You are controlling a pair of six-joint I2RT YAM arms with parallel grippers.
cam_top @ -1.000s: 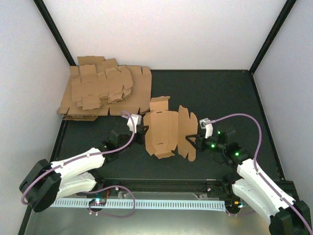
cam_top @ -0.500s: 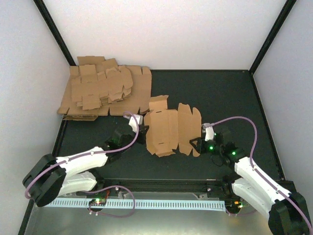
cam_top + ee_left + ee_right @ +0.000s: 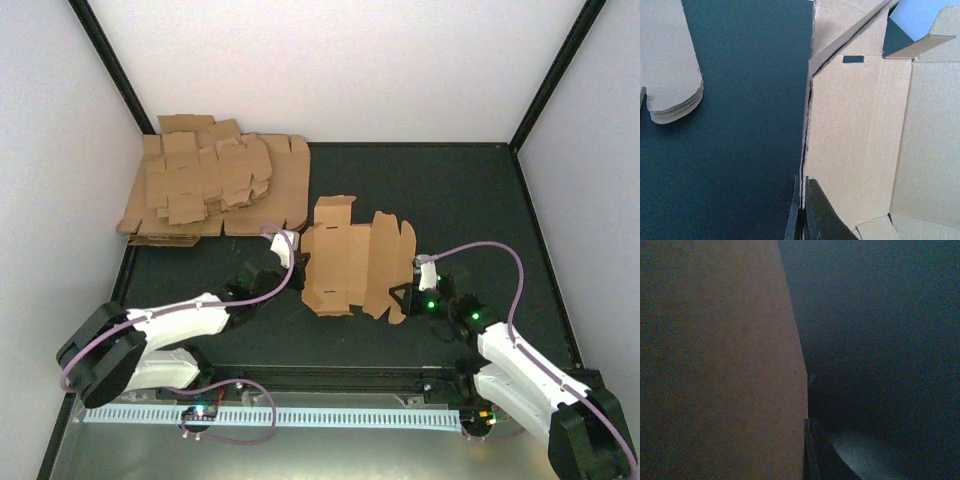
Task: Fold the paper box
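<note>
The paper box [image 3: 352,262] is a brown die-cut cardboard sheet, partly folded, lying mid-table between the two arms. My left gripper [image 3: 296,262] is shut on its raised left side flap; in the left wrist view the fingers [image 3: 801,220] pinch the thin edge of the paper box [image 3: 860,130]. My right gripper [image 3: 400,297] is at the box's right side panel. In the right wrist view the paper box [image 3: 720,360] fills the left half, pressed against one dark finger [image 3: 815,455]; the other finger is hidden behind it.
A thick pile of brown cardboard sheets [image 3: 210,185] lies at the back left; its rounded corner shows in the left wrist view [image 3: 667,65]. The dark table [image 3: 450,190] is bounded by a black frame and white walls.
The box has shifted slightly to the right. The left gripper has hardly moved, and the right gripper has come down toward the table.
</note>
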